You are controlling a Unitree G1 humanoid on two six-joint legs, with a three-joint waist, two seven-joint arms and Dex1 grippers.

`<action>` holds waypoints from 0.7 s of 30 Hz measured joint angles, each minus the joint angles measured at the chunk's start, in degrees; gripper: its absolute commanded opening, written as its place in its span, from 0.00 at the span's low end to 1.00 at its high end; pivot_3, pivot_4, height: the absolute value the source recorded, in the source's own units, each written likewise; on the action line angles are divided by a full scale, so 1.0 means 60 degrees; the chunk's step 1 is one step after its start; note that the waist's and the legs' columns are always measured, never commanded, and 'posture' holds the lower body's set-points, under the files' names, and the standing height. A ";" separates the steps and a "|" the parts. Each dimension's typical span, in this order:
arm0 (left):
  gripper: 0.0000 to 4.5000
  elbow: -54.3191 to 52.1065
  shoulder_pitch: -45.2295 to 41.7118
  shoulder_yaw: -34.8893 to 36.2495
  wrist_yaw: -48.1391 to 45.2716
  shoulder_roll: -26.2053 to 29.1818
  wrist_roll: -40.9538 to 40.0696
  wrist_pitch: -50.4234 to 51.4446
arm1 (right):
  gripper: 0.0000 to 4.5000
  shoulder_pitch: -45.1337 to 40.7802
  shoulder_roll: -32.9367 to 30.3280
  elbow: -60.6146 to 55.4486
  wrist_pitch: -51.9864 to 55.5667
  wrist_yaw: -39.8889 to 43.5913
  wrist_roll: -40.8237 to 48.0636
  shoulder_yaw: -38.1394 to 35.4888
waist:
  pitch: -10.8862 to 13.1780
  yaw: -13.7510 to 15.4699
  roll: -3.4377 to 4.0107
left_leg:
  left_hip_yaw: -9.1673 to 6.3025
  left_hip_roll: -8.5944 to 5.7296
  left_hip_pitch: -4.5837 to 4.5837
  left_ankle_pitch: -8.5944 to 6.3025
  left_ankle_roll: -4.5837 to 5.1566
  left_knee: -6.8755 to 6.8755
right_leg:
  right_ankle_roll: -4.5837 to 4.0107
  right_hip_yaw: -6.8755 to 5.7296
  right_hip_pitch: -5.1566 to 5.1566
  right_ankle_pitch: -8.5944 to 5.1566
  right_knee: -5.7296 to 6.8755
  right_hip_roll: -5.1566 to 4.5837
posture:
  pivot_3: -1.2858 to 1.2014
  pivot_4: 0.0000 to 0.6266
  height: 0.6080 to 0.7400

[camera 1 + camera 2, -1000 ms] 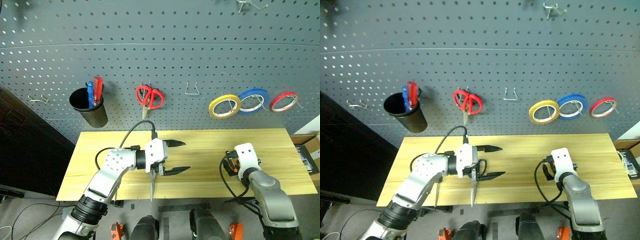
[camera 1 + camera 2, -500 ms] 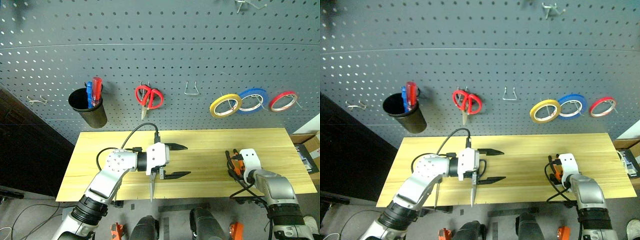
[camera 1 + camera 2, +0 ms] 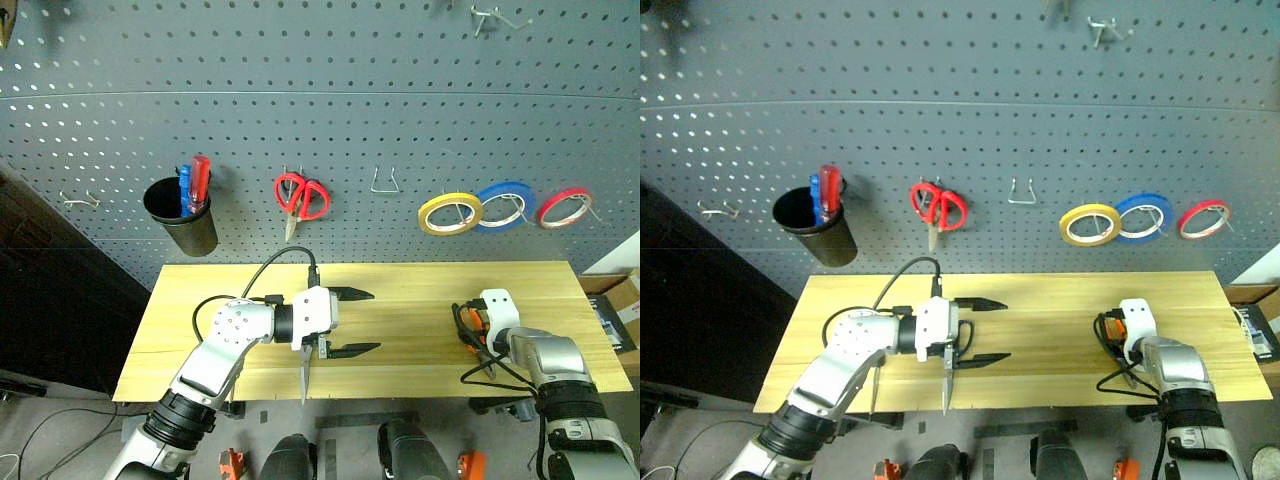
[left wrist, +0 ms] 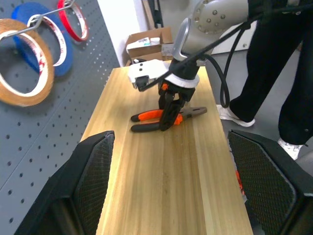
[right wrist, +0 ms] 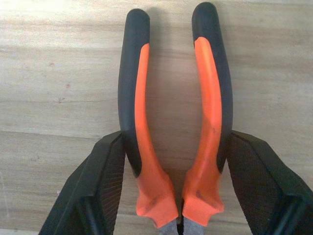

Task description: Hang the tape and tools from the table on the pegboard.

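Note:
Small orange-and-black pliers [image 5: 142, 122] lie flat on the right part of the pale wood table [image 3: 420, 285]. My right gripper [image 4: 168, 110] points down over them, its fingers [image 5: 105, 186] pressed against the outer sides of both handles near the pivot. My left gripper [image 3: 372, 321] hovers open over the table's middle, pointing right, with nothing in it. A pointed steel blade [image 3: 303, 375] sticks out from under the left hand toward the front edge. The yellowish tape [image 3: 450, 213] hangs on a hook of the dark grey pegboard [image 3: 300, 80].
On the pegboard hang a blue tape ring [image 3: 505, 203], a red tape ring [image 3: 565, 205], red-handled scissors [image 3: 300, 195] and a black cup [image 3: 183, 215] holding screwdrivers. A bare hook [image 3: 385, 180] sits between scissors and tapes. A person's legs [image 4: 274, 73] stand beyond the table's right end.
My right hand has sunk and shifted right onto the pliers, and its fingers have closed in on the handles. The left arm has kept still.

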 measured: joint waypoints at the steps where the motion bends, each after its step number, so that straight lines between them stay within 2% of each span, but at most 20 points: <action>1: 0.88 0.0000 0.0013 0.0013 0.0051 -0.0004 -0.0010 0.0052 | 0.63 0.0018 0.0024 -0.0069 0.0104 -0.0058 0.0022 -0.0020 | -0.0007 0.0010 0.0001 | 0.0000 0.0000 0.0000 0.0000 0.0000 0.0000 | 0.0000 0.0000 0.0000 0.0000 -0.0001 0.0000 | 0.50 0.29 1.00; 4: 0.88 0.0000 0.0231 0.0191 0.0428 -0.0087 -0.0033 0.0075 | 0.63 0.0455 0.0362 -0.0904 0.0072 -0.0466 -0.0015 0.0004 | -0.0023 0.0011 0.0012 | 0.0004 0.0003 -0.0006 0.0000 0.0000 -0.0006 | 0.0000 0.0006 -0.0014 0.0000 0.0002 -0.0001 | 0.51 0.29 1.00; 8: 0.88 -0.0007 0.0836 0.1105 0.1242 -0.0512 -0.0490 0.0047 | 0.63 0.2030 0.1291 -0.4078 -0.0393 -0.1218 -0.0231 0.0656 | -0.0046 -0.0037 0.0061 | 0.0010 0.0016 -0.0075 0.0000 -0.0003 -0.0003 | 0.0000 0.0018 -0.0090 0.0000 0.0016 -0.0012 | 0.50 0.30 1.00; 13: 0.88 -0.0718 0.1993 0.2032 0.2029 -0.0597 -0.1172 0.0506 | 0.63 0.2847 0.2167 -0.7522 -0.1405 -0.2351 -0.0981 0.2064 | -0.0053 -0.0061 0.0072 | 0.0001 0.0011 -0.0082 0.0000 -0.0005 -0.0001 | -0.0001 0.0007 -0.0098 0.0001 0.0017 -0.0003 | 0.51 0.31 1.00; 15: 0.88 -0.0860 0.2273 0.2378 0.2311 -0.0693 -0.1407 0.0637 | 0.63 0.2682 0.2347 -0.8345 -0.2125 -0.2664 -0.1410 0.2664 | -0.0052 -0.0042 0.0072 | 0.0000 0.0004 -0.0080 0.0001 -0.0006 0.0007 | -0.0001 0.0005 -0.0094 0.0001 0.0018 -0.0001 | 0.51 0.31 1.00; 17: 0.88 -0.1065 0.2336 0.2734 0.2741 -0.0855 -0.1584 0.0734 | 0.63 0.1796 0.2320 -0.8723 -0.2837 -0.2770 -0.1871 0.3225 | -0.0050 -0.0025 0.0071 | -0.0003 0.0002 -0.0080 0.0001 -0.0006 0.0030 | 0.0000 0.0001 -0.0084 0.0006 0.0019 0.0000 | 0.51 0.31 1.00; 21: 0.88 -0.1206 0.2281 0.2961 0.3118 -0.0906 -0.1583 0.0740 | 0.63 0.0065 0.2321 -0.8920 -0.3781 -0.2819 -0.2317 0.3352 | -0.0054 0.0054 0.0064 | -0.0040 0.0000 -0.0058 0.0002 -0.0008 0.0033 | -0.0002 -0.0033 -0.0042 0.0007 0.0006 0.0005 | 0.52 0.30 1.00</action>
